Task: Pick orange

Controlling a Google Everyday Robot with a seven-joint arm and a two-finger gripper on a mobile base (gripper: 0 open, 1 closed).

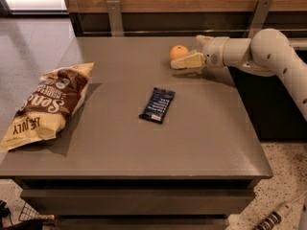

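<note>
The gripper point(189, 52) hovers low with jaws spread and nothing held; the orange point(178, 52) sits right at its tips, just behind the nearer finger. This looks like the final approach: next, push forward until the fruit lies between the jaws, then close.

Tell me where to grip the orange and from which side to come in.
Grip the orange across its widest middle; it is round, so opposite sides there give the firmest hold. Coming from the right seems best: the gripper sits low over the table right beside the fruit on that side, and nothing stands between them.
</note>
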